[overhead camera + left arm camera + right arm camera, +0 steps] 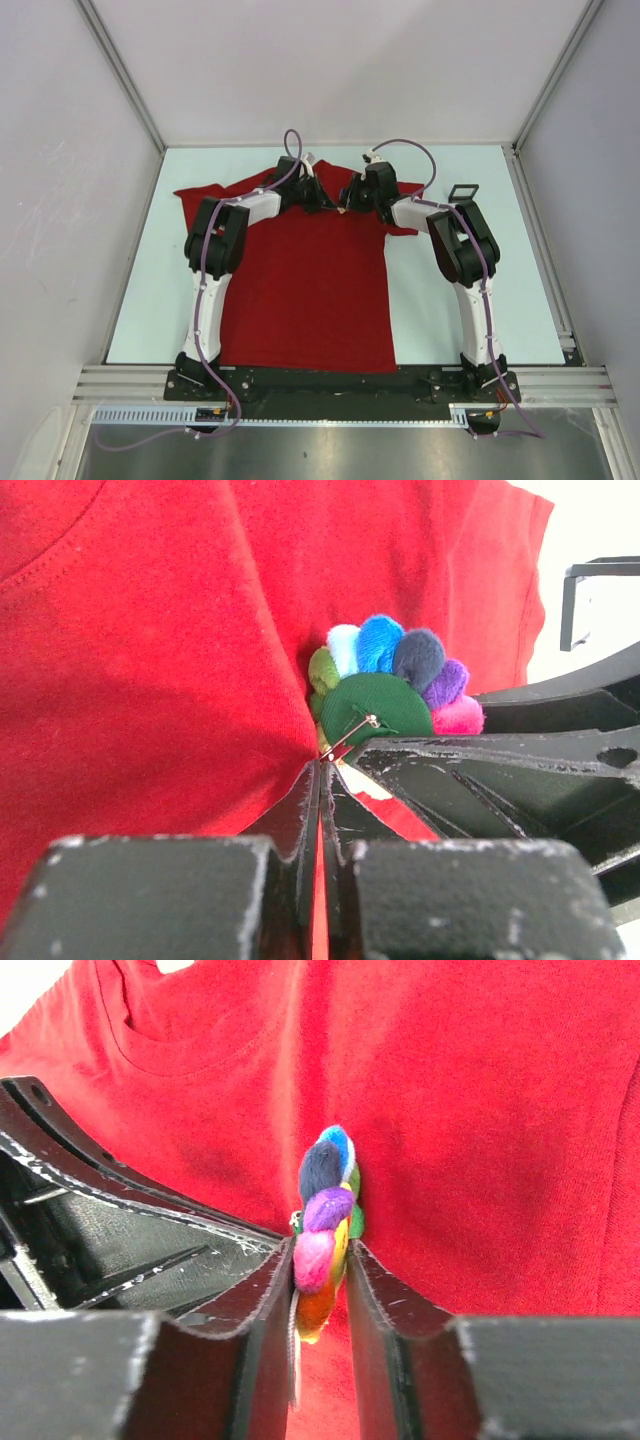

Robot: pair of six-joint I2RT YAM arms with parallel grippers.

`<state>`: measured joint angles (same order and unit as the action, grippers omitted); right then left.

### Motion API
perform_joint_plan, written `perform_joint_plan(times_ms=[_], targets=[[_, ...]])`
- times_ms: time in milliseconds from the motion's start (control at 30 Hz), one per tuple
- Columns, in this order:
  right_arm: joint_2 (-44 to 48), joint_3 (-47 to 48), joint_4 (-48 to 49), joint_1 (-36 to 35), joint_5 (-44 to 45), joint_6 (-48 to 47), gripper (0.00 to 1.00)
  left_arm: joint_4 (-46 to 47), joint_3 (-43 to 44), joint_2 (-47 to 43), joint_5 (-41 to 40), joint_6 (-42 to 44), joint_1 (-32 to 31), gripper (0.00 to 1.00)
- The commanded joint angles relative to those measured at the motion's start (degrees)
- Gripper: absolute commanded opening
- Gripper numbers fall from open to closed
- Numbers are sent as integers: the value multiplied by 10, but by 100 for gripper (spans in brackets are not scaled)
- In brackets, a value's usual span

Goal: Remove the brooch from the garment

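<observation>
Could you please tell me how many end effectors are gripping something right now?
2. The left end effector pinches the tip of the brooch's pin; the right end effector clamps the brooch itself.

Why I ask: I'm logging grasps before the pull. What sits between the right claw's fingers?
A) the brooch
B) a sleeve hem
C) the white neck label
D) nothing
A: in the right wrist view, the right claw is closed on both sides of the multicoloured brooch, holding it edge-on.

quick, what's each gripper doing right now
left gripper: closed, fingers at the tip of the brooch's pin
right gripper: closed on the brooch
</observation>
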<state>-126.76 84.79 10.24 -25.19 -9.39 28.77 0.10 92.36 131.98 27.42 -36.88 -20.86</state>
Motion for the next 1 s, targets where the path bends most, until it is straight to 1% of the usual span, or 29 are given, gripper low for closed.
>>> perform_joint_plan(times_ms=[0,67,233,300,400,433,633,833,967], targets=[[-1,20,-6,-1,15,-3,27,9,-9,-45,-16,14,6,4],[0,18,-8,-1,12,-2,22,9,-8,-45,-13,16,8,5],[0,15,-9,1,4,-2,14,3,2,-39,-9,20,13,6],[-1,15,-9,4,2,-6,12,6,4,-38,-6,17,13,7],[-1,15,-8,7,-5,-13,5,10,11,-35,0,18,13,9],[-1,15,-7,8,-7,-14,0,10,12,-35,-1,19,13,11],[-10,13,7,13,-33,-19,0,12,37,-16,39,28,13,15],[-15,4,33,19,-61,-31,0,4,45,-12,35,36,8,21],[-11,-4,48,21,-80,-39,0,-33,70,4,33,46,8,22]])
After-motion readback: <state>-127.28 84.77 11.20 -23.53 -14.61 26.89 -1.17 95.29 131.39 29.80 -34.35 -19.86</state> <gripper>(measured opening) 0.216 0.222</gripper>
